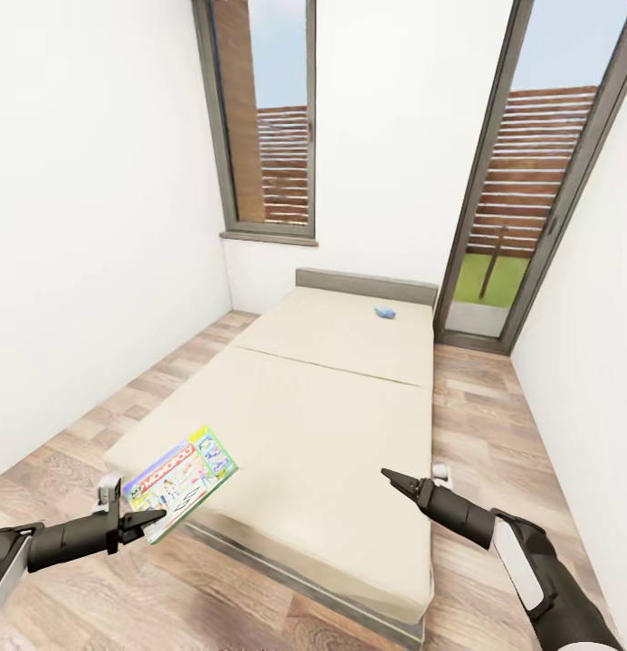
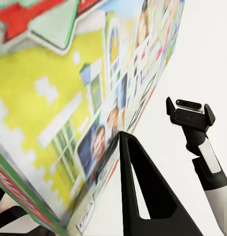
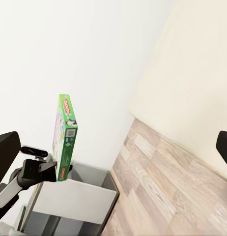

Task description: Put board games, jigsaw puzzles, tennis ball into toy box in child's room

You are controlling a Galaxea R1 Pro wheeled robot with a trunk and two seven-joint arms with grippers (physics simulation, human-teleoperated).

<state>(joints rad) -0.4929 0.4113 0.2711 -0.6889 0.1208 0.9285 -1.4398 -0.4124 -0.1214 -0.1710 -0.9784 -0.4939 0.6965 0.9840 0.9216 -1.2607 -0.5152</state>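
My left end effector is clamped on the near edge of the Monopoly board game, holding it lifted over the near left corner of the bed. In the head view the box sits tilted, its printed lid facing up and its far end over the mattress. The left wrist view shows the lid right up against the camera, with one dark finger pressed along its edge. From the right wrist view the same box appears edge-on, green side toward the camera, gripped at its lower end by the left end effector.

My right end effector hangs above the near right part of the bed, well apart from the Monopoly box, and carries nothing. In the head view its fingers taper to a point that looks drawn together, while in the right wrist view the two dark fingertips sit at opposite edges of the picture with a wide gap between them, so I read it as spread apart.

A smaller blue thing lies on the far half of the bed, near the grey headboard; it is too small to make out in detail. The bed rests on a wood-plank floor between white walls, with a tall window and a glass door behind it.
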